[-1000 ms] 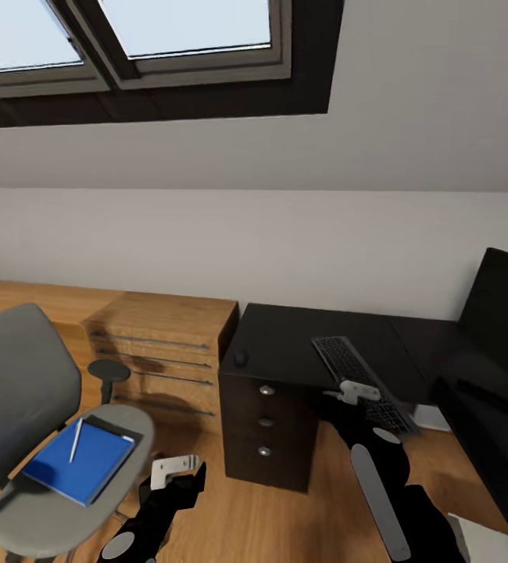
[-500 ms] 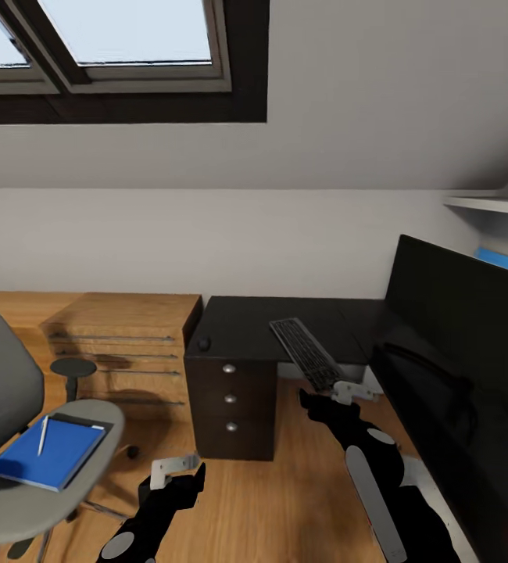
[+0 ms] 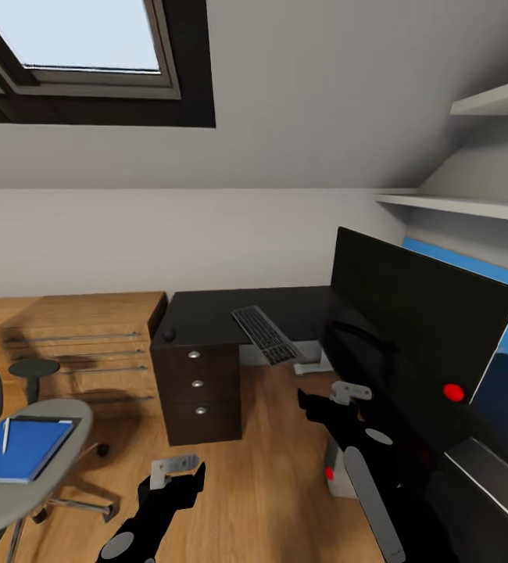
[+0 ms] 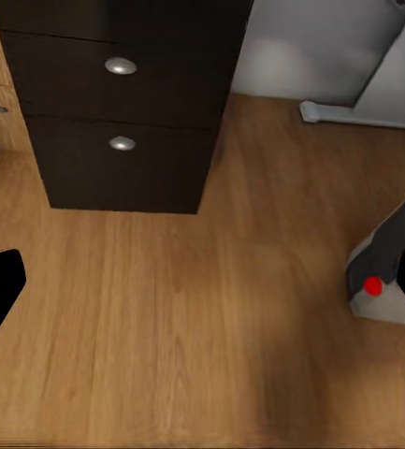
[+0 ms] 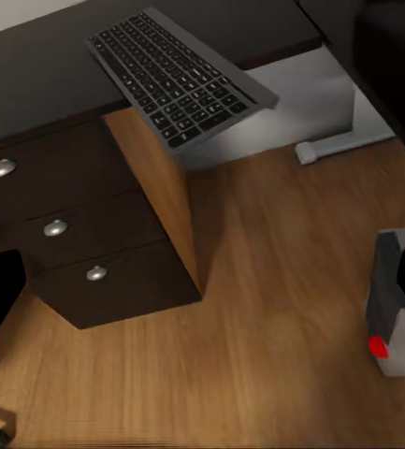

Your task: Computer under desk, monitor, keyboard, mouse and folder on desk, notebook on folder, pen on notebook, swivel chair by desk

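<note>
Nearest, the left tool [image 3: 177, 466] is hanging low over the wood floor [image 3: 262, 485], and I cannot tell whether it is spread; the right tool [image 3: 351, 390] is hovering near the worktop's [image 3: 207, 313] front edge, its spread likewise unclear.

Left, the folder [image 3: 16, 449] is lying on the swivel chair [image 3: 31, 477] with the pen [image 3: 5, 434] on it. The folder is probably light, stiff and flat, best pinched at a free edge; the loose pen could roll off.

Farther, the keyboard [image 3: 265, 334] is overhanging the worktop's front edge, the mouse [image 3: 169, 334] is sitting at its left front corner, and the monitor [image 3: 410, 344] is standing along the right.

Against the earlier frame, the view is swinging right: chair sliding leftward, monitor widening.
</note>
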### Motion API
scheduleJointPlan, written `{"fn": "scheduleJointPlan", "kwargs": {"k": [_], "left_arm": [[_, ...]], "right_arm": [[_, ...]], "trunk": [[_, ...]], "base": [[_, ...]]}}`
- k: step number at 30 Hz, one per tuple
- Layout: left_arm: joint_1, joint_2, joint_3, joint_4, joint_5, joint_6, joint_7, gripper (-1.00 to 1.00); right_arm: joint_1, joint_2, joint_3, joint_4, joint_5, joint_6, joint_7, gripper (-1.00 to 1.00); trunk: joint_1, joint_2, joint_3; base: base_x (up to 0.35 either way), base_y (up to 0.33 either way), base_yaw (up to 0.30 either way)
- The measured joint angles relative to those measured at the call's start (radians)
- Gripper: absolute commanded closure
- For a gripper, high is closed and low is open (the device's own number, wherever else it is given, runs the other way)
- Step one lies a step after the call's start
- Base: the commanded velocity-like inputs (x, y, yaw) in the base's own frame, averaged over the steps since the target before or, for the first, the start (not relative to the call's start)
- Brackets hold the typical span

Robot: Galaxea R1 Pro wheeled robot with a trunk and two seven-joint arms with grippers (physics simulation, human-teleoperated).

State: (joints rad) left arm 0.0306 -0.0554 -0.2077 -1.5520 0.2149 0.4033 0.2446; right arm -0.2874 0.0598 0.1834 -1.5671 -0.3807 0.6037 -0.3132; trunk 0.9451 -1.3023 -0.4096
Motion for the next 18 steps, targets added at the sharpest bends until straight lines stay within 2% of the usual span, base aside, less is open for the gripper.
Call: {"fn": "scheduleJointPlan", "kwargs": {"k": [6,18], "left_arm": [[0.0,0.0,0.0,0.0,0.0,0.0,0.0,-1.0],[0.0,0.001,0.005,0.0,0.0,0.0,0.0,-1.0]], "right_arm": [[0.0,0.0,0.002,0.0,0.0,0.0,-0.001,-1.0],[0.0,0.0,0.014,0.001,0.002,0.0,-0.003,-1.0]], "trunk": [[0.0,0.0,0.0],[0.0,0.0,0.0]], "base": [[-0.336,0.0,-0.104],[-0.336,-0.003,-0.01]]}}
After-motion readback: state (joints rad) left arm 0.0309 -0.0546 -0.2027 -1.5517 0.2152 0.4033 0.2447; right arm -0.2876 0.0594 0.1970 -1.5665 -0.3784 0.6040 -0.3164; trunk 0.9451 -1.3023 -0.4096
